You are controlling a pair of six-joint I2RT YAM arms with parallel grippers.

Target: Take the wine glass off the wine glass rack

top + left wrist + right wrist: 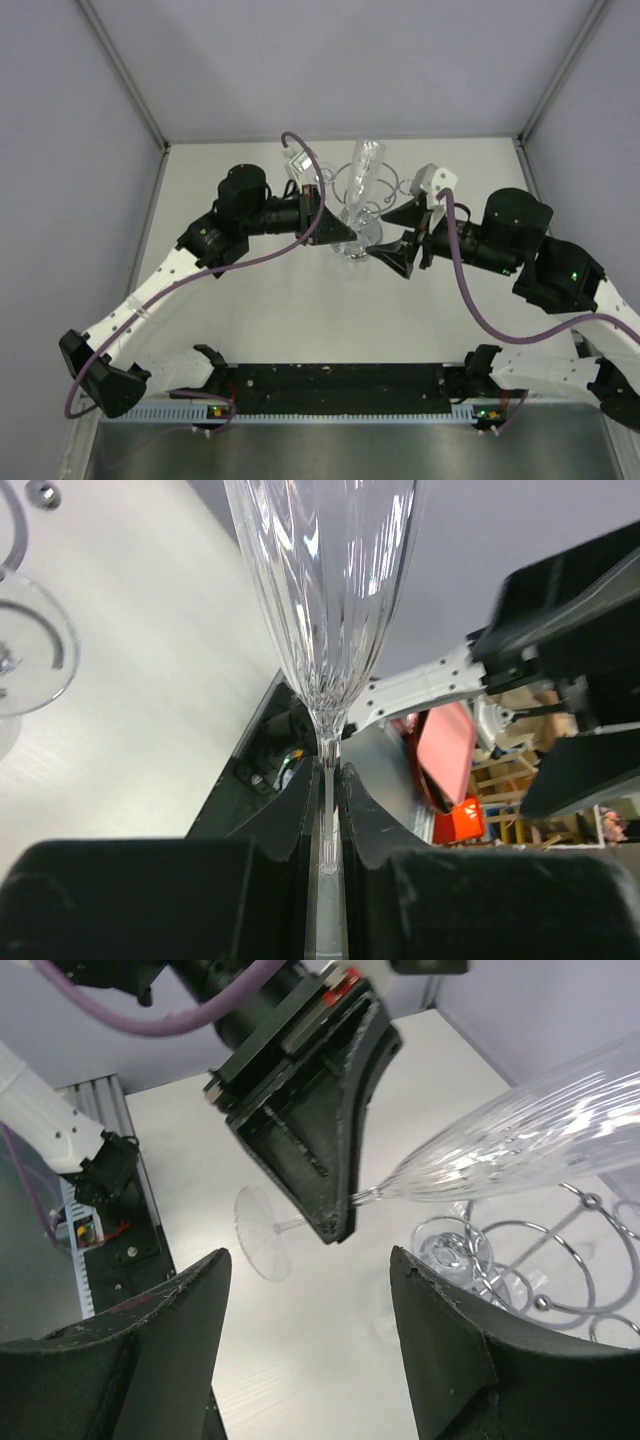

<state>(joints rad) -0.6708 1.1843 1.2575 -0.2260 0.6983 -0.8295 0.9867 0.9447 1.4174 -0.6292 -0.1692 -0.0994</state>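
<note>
- Left hand: narrow, jaws pinched on the stem of the wine glass, just under the bowl. It is a clear, fluted, flute-shaped glass.
- Right hand: wide, with nothing between its jaws. In the top view it hangs just beside the glass at the glass's 3 o'clock, apart from it.
- Glass position: in the air above the desk, toward 12 o'clock from centre in the top view, over and beside the wine glass rack.
- Long axis: tilted, nearer lying than upright. In the right wrist view the foot sits at 9 o'clock of the left hand's tips. The bowl runs off toward 2 o'clock, passing above the chrome rings.
- The foot looks free of any rack arm. The bowl overlaps the rack in view; cannot tell whether they touch.
- Judgement: the glass seems unhooked, and what remains is carrying it clear. The left hand alone has it, reaching in from 9 o'clock in the top view. Drawing toward 6 o'clock there, foot end leading, should take the bowl away from the rings, not across them.
- Risk: the grip is on a thin stem with the heavy bowl out to one side, so the glass may pivot in the jaws.
</note>
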